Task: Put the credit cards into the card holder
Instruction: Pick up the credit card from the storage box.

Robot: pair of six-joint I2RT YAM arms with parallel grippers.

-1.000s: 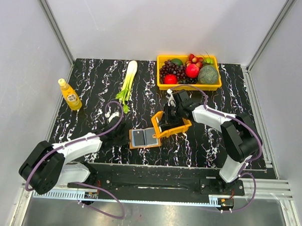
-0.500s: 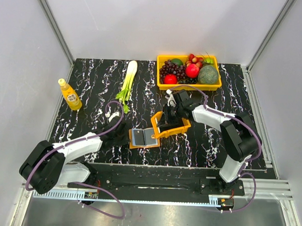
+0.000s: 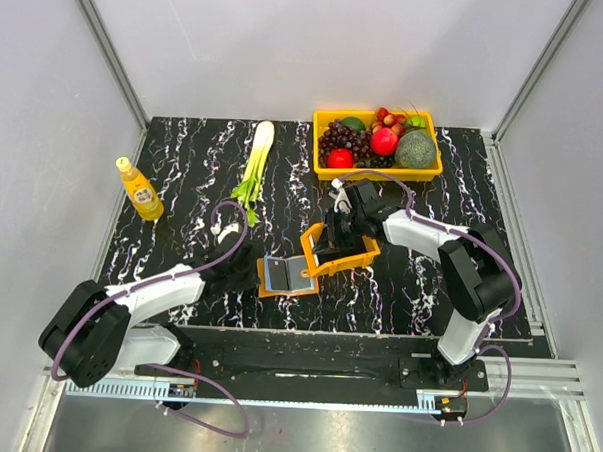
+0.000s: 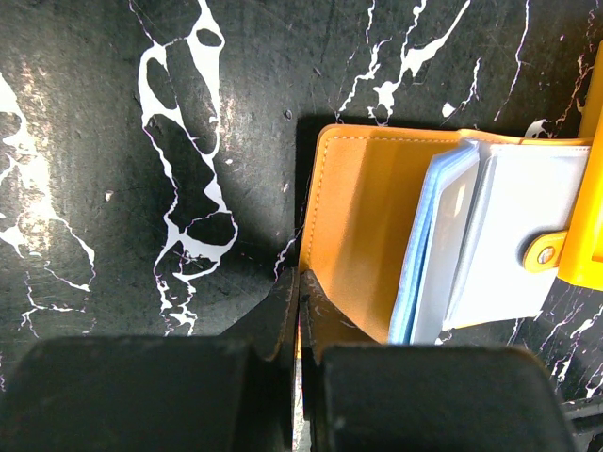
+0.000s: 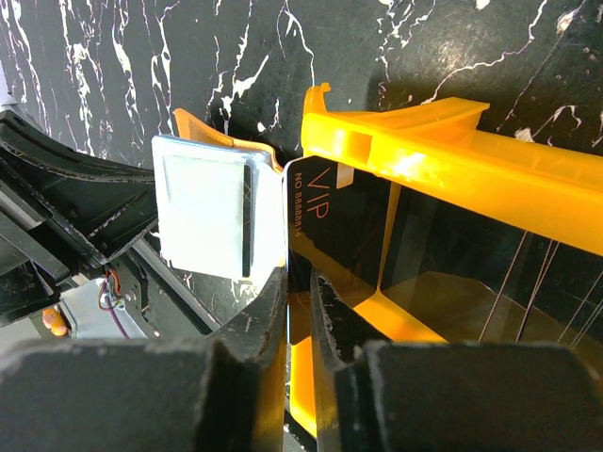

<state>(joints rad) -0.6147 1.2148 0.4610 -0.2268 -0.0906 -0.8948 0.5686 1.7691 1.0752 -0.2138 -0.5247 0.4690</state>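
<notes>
The orange card holder (image 3: pixel 284 275) lies open on the black marbled table, its pale blue and white sleeves showing (image 4: pixel 443 245). My left gripper (image 3: pixel 251 274) is shut on the holder's left orange edge (image 4: pixel 301 279). My right gripper (image 3: pixel 331 242) sits over the small orange tray (image 3: pixel 355 251), just right of the holder. In the right wrist view its fingers (image 5: pixel 300 282) are closed on a dark credit card (image 5: pixel 325 221) printed "VIP". The card stands on edge beside the tray wall (image 5: pixel 452 160), with the holder's sleeves (image 5: pixel 203 202) just beyond. Another dark card shows in the holder's left sleeve.
A yellow fruit basket (image 3: pixel 379 173) stands at the back right. A celery stalk (image 3: pixel 254 164) lies at the back centre. A yellow bottle (image 3: pixel 140 191) stands at the left. Grey walls enclose the table on three sides.
Hardly anything. The holder and my right gripper have shifted very slightly left. Both grips are unchanged.
</notes>
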